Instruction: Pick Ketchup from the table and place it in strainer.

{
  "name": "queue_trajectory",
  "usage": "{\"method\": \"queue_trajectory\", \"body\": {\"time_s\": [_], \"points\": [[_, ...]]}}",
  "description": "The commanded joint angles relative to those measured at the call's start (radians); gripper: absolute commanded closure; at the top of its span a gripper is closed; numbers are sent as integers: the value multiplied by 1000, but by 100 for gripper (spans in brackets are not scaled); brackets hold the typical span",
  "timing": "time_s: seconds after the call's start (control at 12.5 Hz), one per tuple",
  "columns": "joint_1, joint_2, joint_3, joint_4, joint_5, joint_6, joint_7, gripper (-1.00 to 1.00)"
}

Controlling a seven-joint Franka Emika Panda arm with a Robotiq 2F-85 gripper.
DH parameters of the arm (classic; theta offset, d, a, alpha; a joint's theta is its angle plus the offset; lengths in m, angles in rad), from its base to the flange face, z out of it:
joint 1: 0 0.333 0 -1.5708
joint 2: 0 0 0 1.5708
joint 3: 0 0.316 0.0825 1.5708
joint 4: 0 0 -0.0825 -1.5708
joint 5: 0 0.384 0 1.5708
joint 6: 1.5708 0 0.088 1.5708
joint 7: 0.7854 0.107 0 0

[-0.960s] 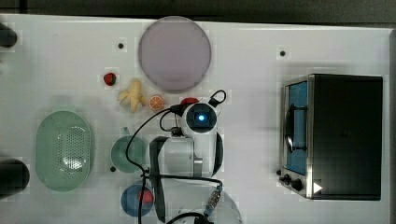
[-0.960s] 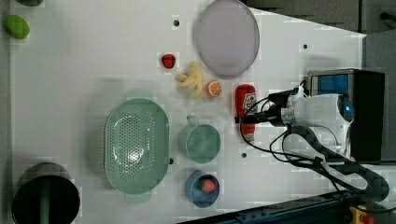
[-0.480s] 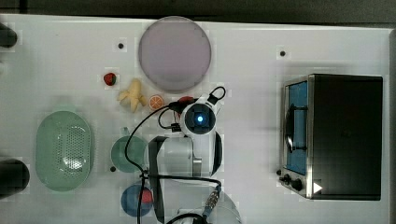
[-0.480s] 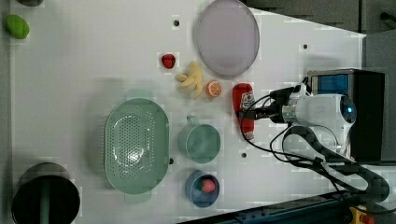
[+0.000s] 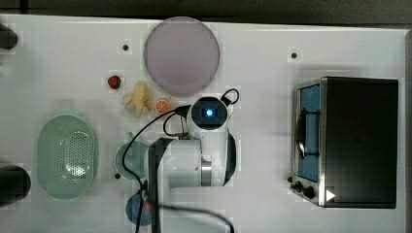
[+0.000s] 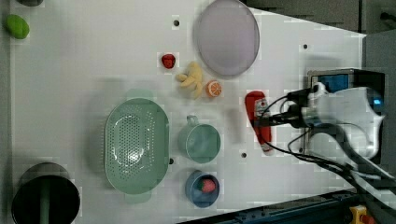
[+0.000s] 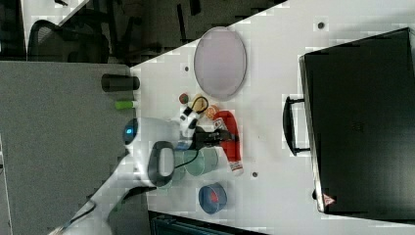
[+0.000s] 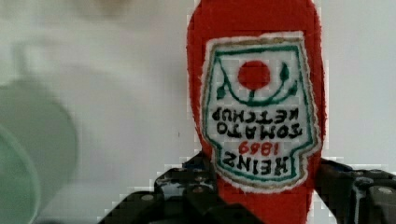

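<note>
Left to right across the left view. At the far left, one green fruit (image 6: 17, 26) near the top corner and one dark cylinder (image 6: 44, 195) at the bottom corner. Next, one mint-green strainer (image 6: 136, 145), perforated bottom bare, nothing inside. Above and right of it, one strawberry (image 6: 168, 60), one pale yellow peeled banana toy (image 6: 190, 80) and one orange slice (image 6: 214, 88), the last two just beside each other. Below these, one teal mug (image 6: 200, 142) between strainer and bottle, squarely on the straight line between them; under it one blue bowl (image 6: 201, 188) holding something red. Up top, one lilac plate (image 6: 227, 37). Further right, the Ketchup (image 6: 259, 120), lengthwise, white end pointing toward the left view's bottom. Clamped across its red body by the gripper (image 6: 264, 120), one dark finger on each side, plain in the wrist view. It is lifted off the white table (image 6: 70, 84). Rightmost, one dark oven (image 5: 357, 141).
</note>
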Motion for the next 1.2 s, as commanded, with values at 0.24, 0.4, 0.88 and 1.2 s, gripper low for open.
{"method": "queue_trajectory", "body": {"time_s": [0.24,0.4,0.88,1.2], "points": [[14,-258,29,170,2,-279,145,-23],[26,-309,65,217,4,-396,237,-23],[64,-312,277,254,41,-419,520,-23],[72,-271,431,257,41,-378,733,-23]]}}
